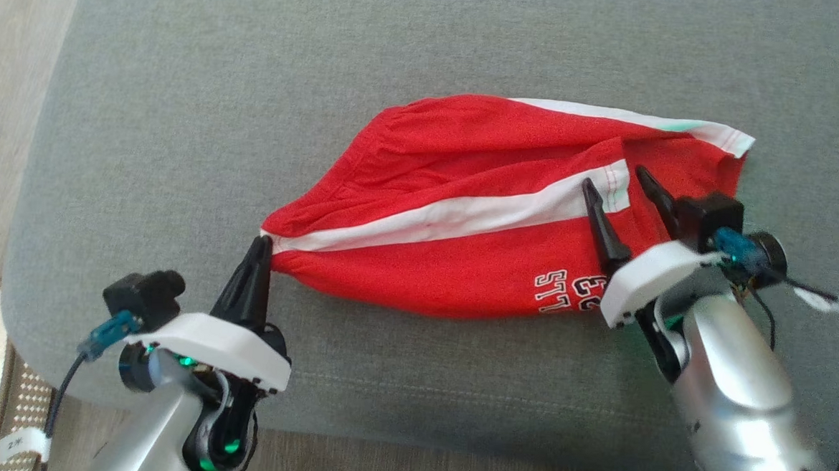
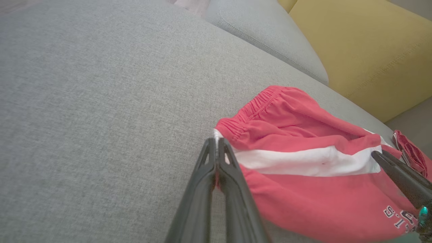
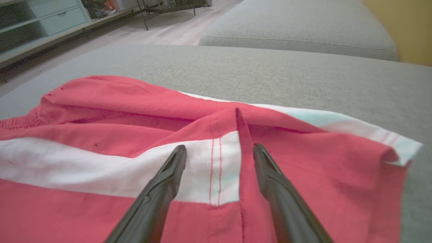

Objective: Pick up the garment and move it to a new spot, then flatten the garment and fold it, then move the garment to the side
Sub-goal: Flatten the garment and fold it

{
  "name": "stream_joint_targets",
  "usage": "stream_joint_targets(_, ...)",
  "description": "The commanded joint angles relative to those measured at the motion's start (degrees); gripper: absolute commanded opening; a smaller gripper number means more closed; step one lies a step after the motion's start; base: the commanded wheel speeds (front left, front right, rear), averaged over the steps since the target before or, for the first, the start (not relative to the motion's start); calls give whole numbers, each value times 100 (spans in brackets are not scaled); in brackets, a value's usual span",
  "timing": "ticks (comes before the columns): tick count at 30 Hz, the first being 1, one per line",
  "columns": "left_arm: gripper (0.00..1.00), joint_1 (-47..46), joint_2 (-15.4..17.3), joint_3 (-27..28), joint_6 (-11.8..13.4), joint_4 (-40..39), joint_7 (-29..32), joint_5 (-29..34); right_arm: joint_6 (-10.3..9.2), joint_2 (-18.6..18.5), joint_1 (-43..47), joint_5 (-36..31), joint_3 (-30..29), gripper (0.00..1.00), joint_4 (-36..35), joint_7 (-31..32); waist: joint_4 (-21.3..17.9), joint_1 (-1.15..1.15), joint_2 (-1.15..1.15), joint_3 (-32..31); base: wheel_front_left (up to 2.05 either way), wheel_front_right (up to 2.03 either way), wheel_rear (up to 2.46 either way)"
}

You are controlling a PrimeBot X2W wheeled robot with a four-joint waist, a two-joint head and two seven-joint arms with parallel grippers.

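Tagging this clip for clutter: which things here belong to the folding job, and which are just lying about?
In the job: red shorts, left gripper pinching their waistband corner, right gripper open over the leg hem, grey cushion.
Lying about: yellow cushion, small red cloth, shelf unit.

White print (image 1: pixel 566 295) on red shorts (image 1: pixel 454 266), sideways, pt. hidden, pt. legible

Closed left hand (image 1: pixel 264 245), splayed right hand (image 1: pixel 613 177)
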Motion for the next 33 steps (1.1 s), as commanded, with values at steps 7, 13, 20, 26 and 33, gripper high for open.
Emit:
stream_joint_targets(7, 0, -238, -63, 247, -149, 104, -77, 148, -2, 24, -587, -147, 251, 91, 708, 7, 92, 0, 0, -19, 0, 0, 0)
stream_joint_targets(13, 0, -191, -181, 368, -234, 212, -78, 247, -2, 24, -742, 26, 542, 0, 1098, -8, 103, 0, 0, -118, 0, 0, 0)
stream_joint_targets(20, 0, -146, -201, 695, -305, 39, -78, 552, -2, -122, -716, 286, 588, 0, 883, -48, 46, 0, 0, -411, 0, 0, 0)
stream_joint_targets(26, 0, -363, -77, 1078, -394, -337, -78, 857, -2, -360, -710, 1406, 652, 0, 82, 102, -141, 0, 0, -686, 0, 0, 0)
stream_joint_targets(33, 0, -1263, 237, 1149, -664, -663, 220, 951, -2, -938, -829, 2967, 723, 0, -1394, 1103, -416, 0, 0, -814, 0, 0, 0)
